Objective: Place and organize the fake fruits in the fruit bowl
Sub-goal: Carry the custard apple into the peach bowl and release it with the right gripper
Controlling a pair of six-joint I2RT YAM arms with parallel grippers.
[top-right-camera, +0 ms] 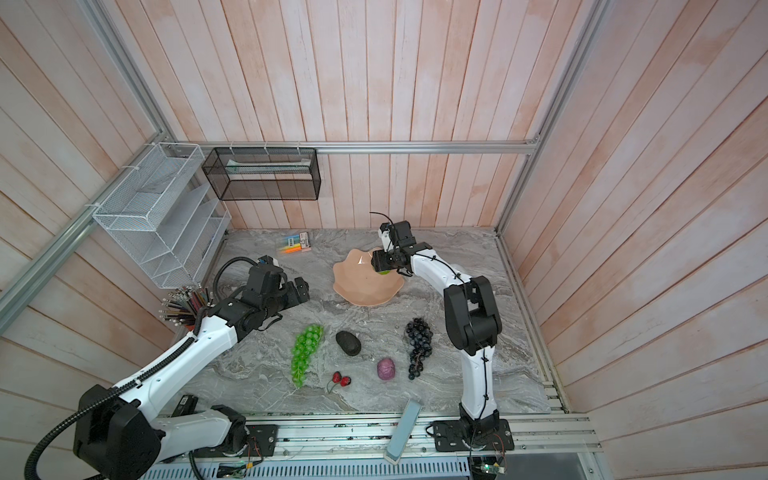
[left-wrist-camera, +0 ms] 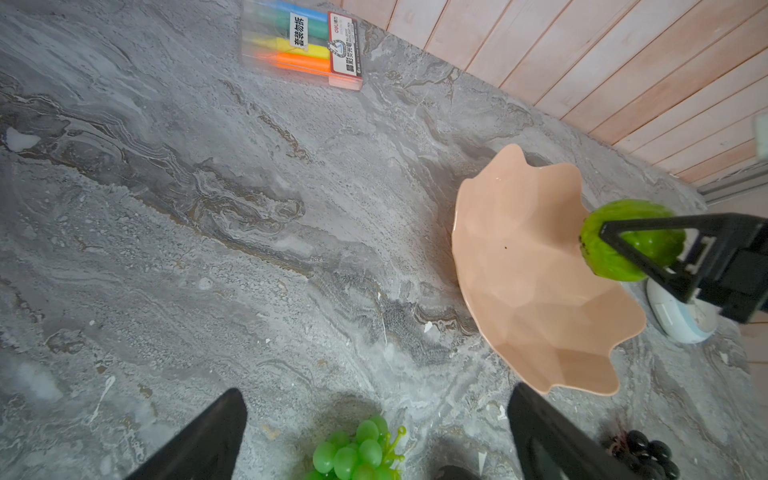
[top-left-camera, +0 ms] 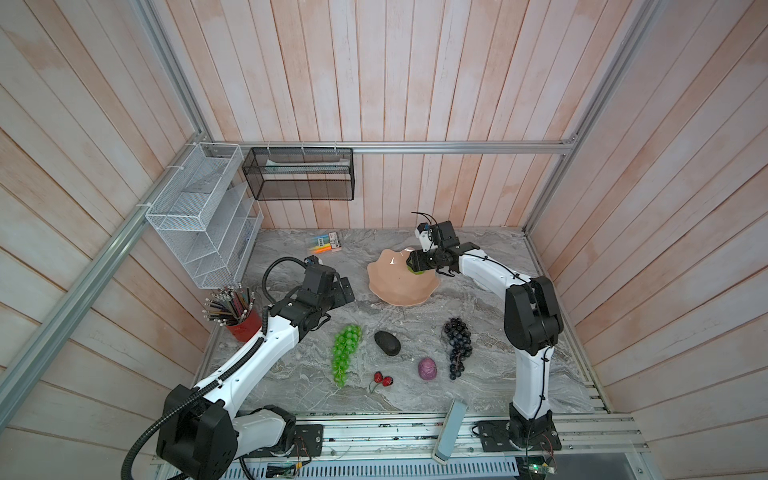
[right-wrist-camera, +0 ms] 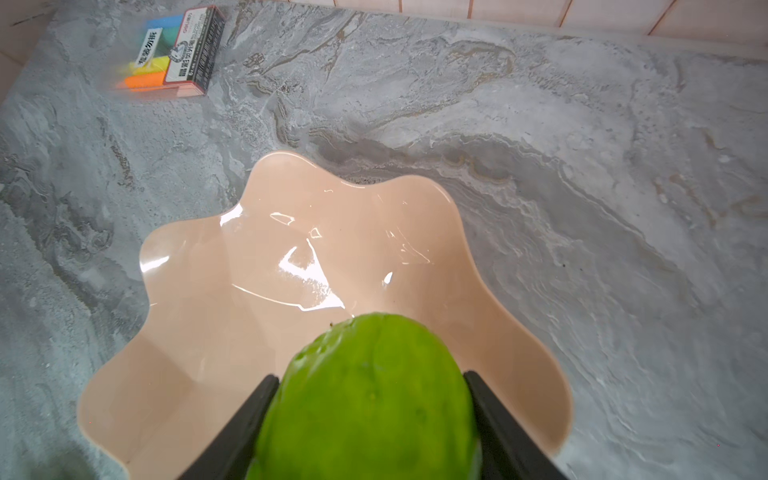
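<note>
My right gripper (right-wrist-camera: 370, 376) is shut on the bright green bumpy ball (right-wrist-camera: 370, 399), holding it above the right side of the peach-pink fruit bowl (top-left-camera: 390, 286), whose inside holds nothing. The same ball (left-wrist-camera: 623, 257) shows over the bowl (left-wrist-camera: 523, 270) in the left wrist view. My left gripper (left-wrist-camera: 378, 392) hangs open above the table, just beyond the stem end of the green grape bunch (left-wrist-camera: 353, 453). On the table in front lie the green bunch (top-left-camera: 345, 353), a black oval (top-left-camera: 387, 343), a dark purple grape bunch (top-left-camera: 457, 345), a small purple ball (top-left-camera: 428, 369) and a red cherry pair (top-left-camera: 382, 379).
A highlighter pack (top-left-camera: 326, 243) lies at the back. A red cup of pencils (top-left-camera: 241, 320) stands at the left edge, below a white mesh rack (top-left-camera: 203, 216) and a black mesh basket (top-left-camera: 299, 174). A small white clock (left-wrist-camera: 681, 316) sits to the right of the bowl. A grey block (top-left-camera: 449, 432) leans at the front rail.
</note>
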